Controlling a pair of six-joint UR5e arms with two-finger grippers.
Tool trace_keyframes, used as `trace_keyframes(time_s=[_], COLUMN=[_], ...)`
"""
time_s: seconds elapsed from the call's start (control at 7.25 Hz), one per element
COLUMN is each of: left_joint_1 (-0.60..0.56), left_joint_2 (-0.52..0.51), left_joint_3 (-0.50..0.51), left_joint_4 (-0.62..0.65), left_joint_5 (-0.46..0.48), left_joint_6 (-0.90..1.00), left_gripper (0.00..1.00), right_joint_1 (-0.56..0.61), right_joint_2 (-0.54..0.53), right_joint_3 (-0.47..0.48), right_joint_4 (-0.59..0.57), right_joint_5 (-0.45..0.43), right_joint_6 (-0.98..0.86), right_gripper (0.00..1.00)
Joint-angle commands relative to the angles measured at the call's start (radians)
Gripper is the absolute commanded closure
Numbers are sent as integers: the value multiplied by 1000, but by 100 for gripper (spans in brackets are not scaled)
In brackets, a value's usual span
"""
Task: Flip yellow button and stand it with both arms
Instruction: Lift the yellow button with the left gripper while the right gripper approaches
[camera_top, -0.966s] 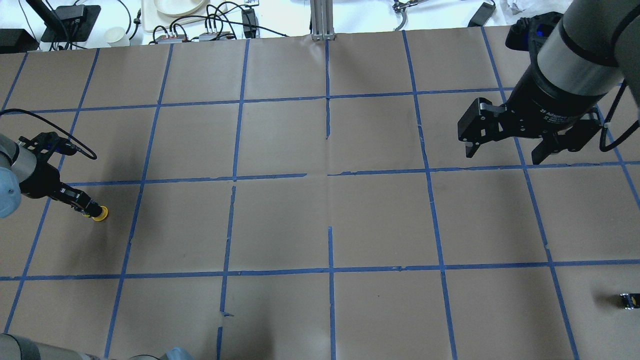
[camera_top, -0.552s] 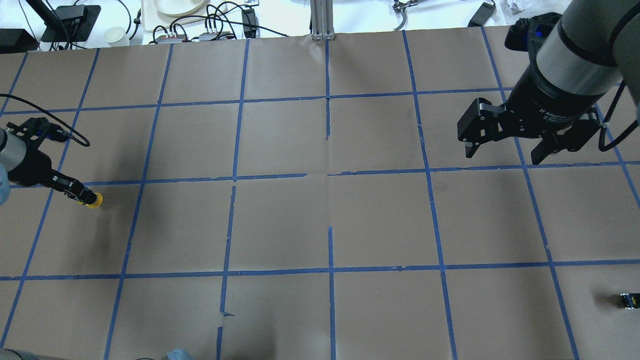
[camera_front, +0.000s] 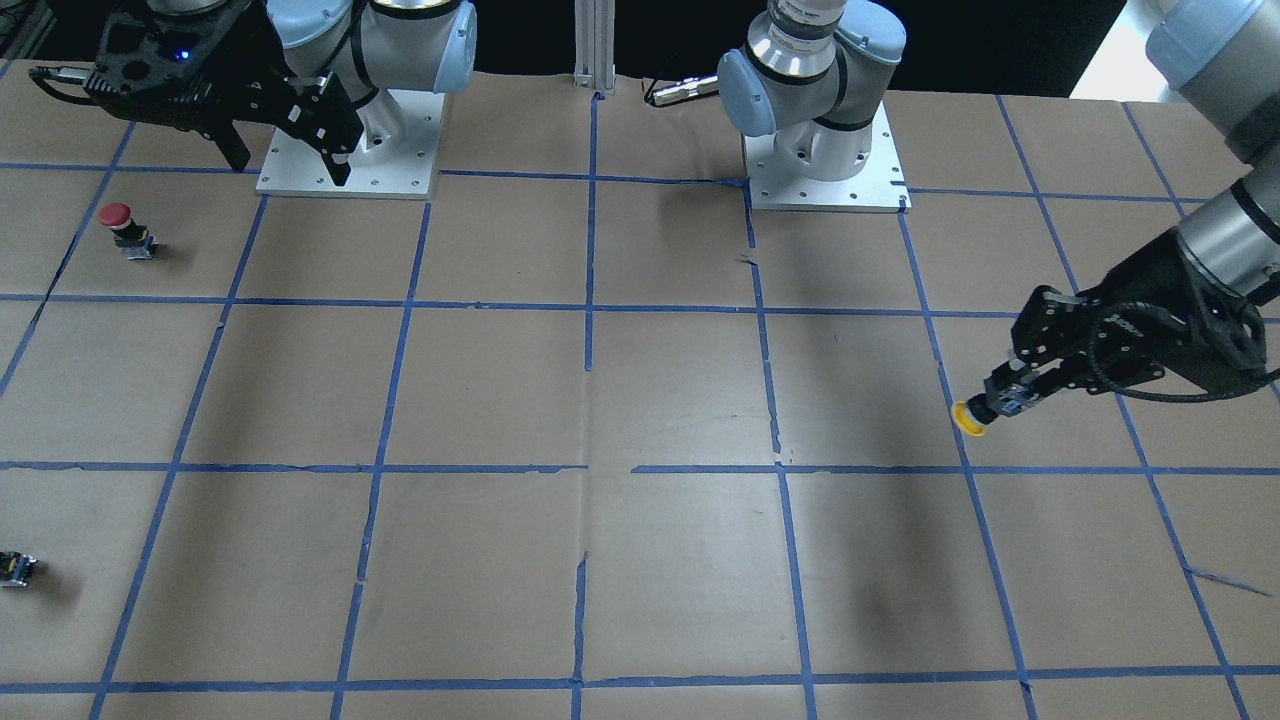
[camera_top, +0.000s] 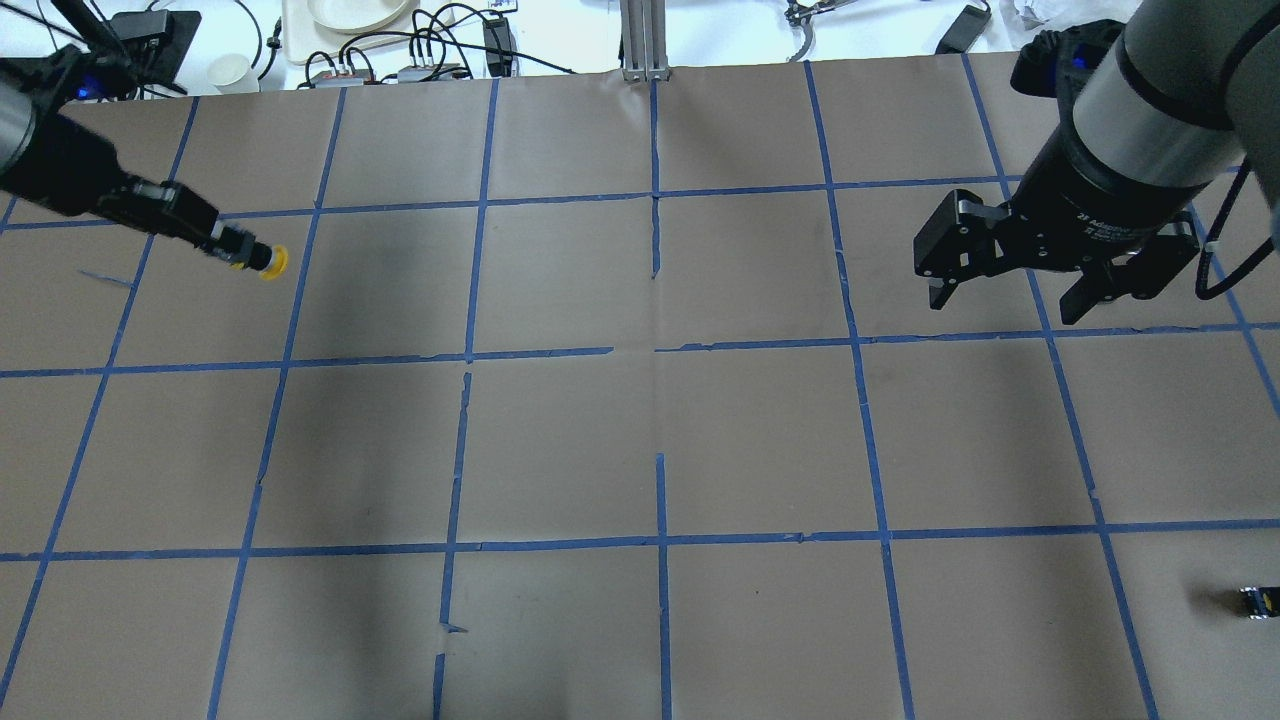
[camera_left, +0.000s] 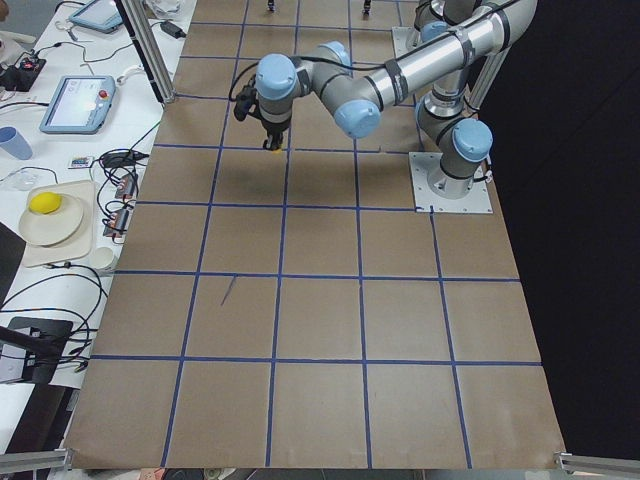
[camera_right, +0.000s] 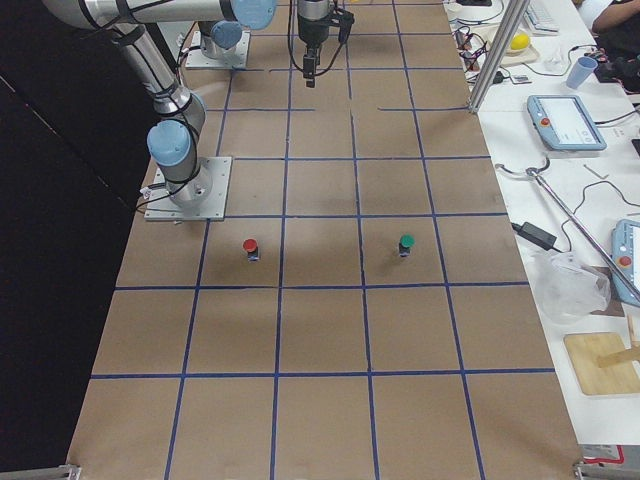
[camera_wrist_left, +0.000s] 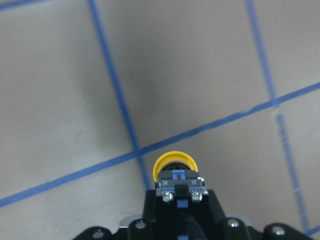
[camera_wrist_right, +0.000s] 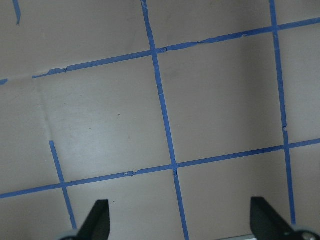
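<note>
The yellow button (camera_top: 268, 261) is held in my left gripper (camera_top: 235, 250), which is shut on its black-and-grey body. The yellow cap sticks out past the fingertips, lying sideways above the paper at the far left of the overhead view. It also shows in the front view (camera_front: 968, 418) and in the left wrist view (camera_wrist_left: 174, 165), just over a blue tape crossing. My right gripper (camera_top: 1005, 305) hangs open and empty high over the far right squares, well away from the button. Its fingertips (camera_wrist_right: 97, 220) frame bare paper in the right wrist view.
A red-capped button (camera_front: 118, 215) stands near the right arm's base. A green-capped button (camera_right: 406, 243) stands further out. The red-capped button's dark body shows at the near right edge of the overhead view. Cables and dishes line the table's far edge.
My left gripper has carried the yellow button up off the paper and away from the robot, about one grid square farther and slightly right. The right gripper has barely moved and stays open.
</note>
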Motion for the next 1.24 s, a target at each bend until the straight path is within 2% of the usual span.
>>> trace_keyframes(time_s=[0.0,0.14,0.28,0.41,0.69,0.83,0.97,1.1], left_joint_1=[-254,-278,-278,-282,-286,-287,-286,-287], left_joint_2=[15,24,40,46,61,81,110,138], left_joint_3=[121,120,98,106,75,28,-47,-116], left_joint_4=[-75,-75,-75,-69,-68,-66,-61,2], left_joint_5=[-246,-393,-579,-635,-854,-914,-1049,-1086], left_joint_6=[-347,-428,-445,-538,-636,-646,-645,-654], left_gripper=[93,93,93,93,94,94,94,95], right_joint_1=[-4,-10,-29,-88,-191,-196,-198,-199], right_joint_2=[44,61,70,78,78,84,97,98], right_joint_3=[-14,-16,-20,-42,-85,-85,-86,-88], right_joint_4=[5,5,3,34,191,195,194,195], right_joint_5=[151,231,316,432,667,785,859,957], right_joint_6=[165,243,306,378,503,600,717,806], right_gripper=[0,0,0,0,0,0,0,0])
